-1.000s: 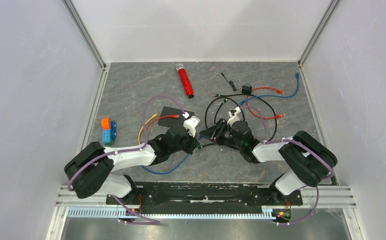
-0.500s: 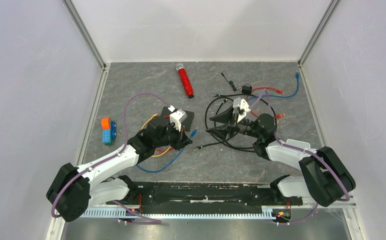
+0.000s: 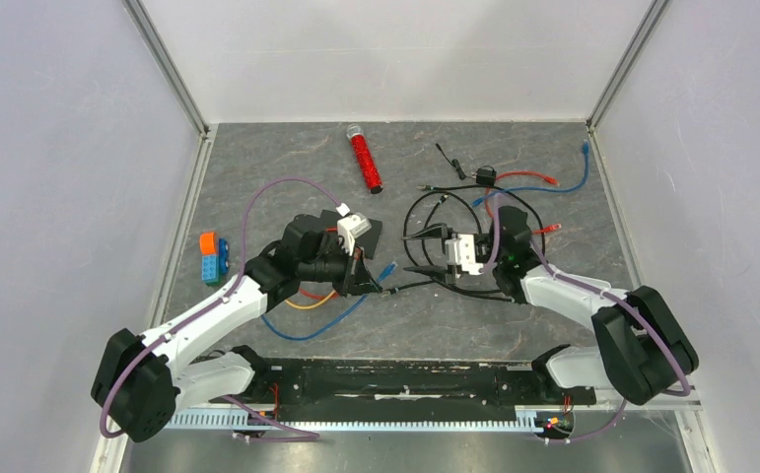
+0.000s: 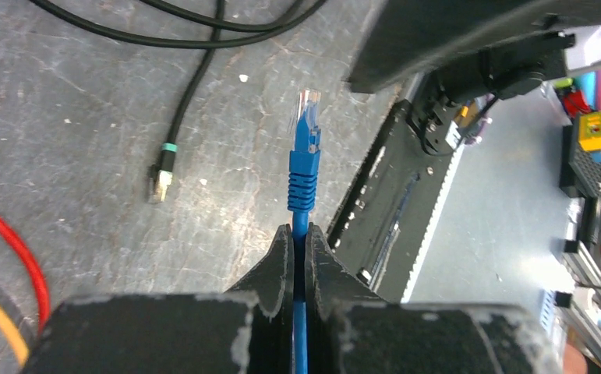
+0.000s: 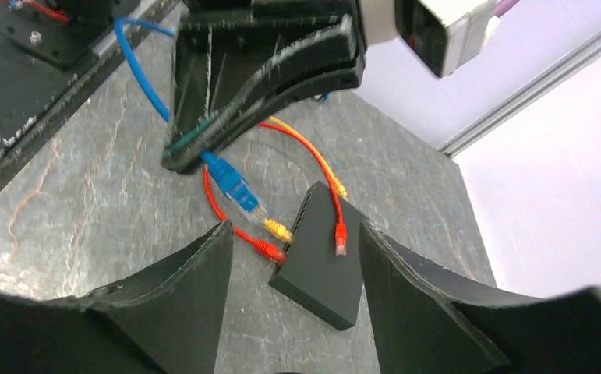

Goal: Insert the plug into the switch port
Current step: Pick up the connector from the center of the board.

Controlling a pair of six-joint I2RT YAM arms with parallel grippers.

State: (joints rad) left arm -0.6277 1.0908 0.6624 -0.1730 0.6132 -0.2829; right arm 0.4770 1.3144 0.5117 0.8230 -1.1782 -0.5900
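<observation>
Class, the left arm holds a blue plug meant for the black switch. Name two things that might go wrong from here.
The left jaws pinch the blue cable behind the plug, which sticks out unsupported; pressed in, it may bend aside or slip.
A yellow plug and a red plug lie beside the switch; they may snag or block the approach.

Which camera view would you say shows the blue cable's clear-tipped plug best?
Left wrist: the blue cable's clear-tipped plug stands sharp mid-frame, just beyond the shut left gripper. Right wrist shows it smaller and angled; top external shows only a blue speck.
</observation>
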